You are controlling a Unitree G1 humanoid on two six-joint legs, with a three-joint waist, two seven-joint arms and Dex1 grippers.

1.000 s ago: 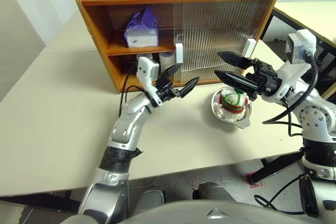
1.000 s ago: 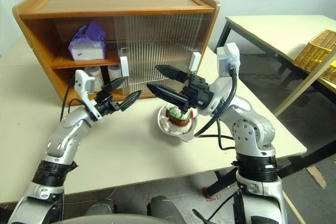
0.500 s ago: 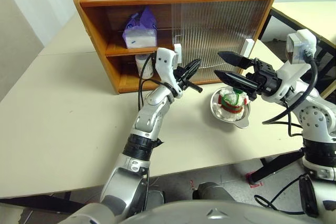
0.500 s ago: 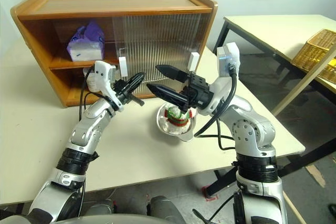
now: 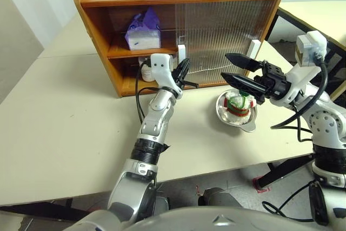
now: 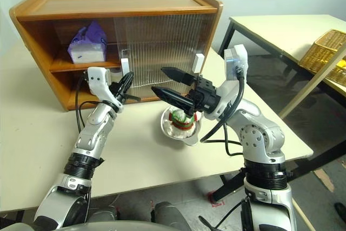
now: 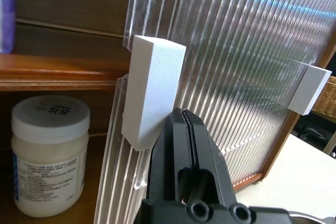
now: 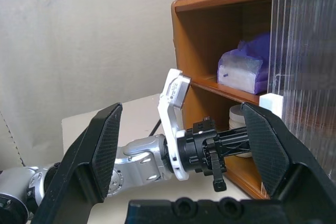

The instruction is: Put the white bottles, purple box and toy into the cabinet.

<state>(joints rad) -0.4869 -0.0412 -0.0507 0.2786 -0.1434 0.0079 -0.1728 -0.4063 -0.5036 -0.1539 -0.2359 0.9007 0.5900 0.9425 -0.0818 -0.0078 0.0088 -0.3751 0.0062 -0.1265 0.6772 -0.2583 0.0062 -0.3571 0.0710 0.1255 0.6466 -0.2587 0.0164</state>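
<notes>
The robot's left gripper [image 5: 182, 70], its two black fingers pressed together on nothing, points at the near white block handle [image 7: 152, 90] of the ribbed translucent sliding door [image 5: 216, 31], fingertips just below and beside that handle. The door belongs to the wide two-shelf orange-brown wooden cabinet [image 5: 97, 25] standing on the cream table [image 5: 59, 117], and it covers the cabinet's right part, leaving the left part open. A second white block handle [image 5: 253, 48] sits at the door's far right edge. On the open upper shelf lies the soft lilac-purple tissue pack [image 5: 144, 30]. On the lower shelf, just left of the door's edge, stands a squat white plastic jar with a white screw cap [image 7: 48, 153]; a second jar stands beside it, to its right. The right gripper [image 5: 231, 66] hangs with its fingers spread wide, empty, above a shiny metal bowl [image 5: 250, 123] in front of the cabinet. Inside the bowl rests the small white plush figure with red-and-green scarf [image 5: 239, 104].
</notes>
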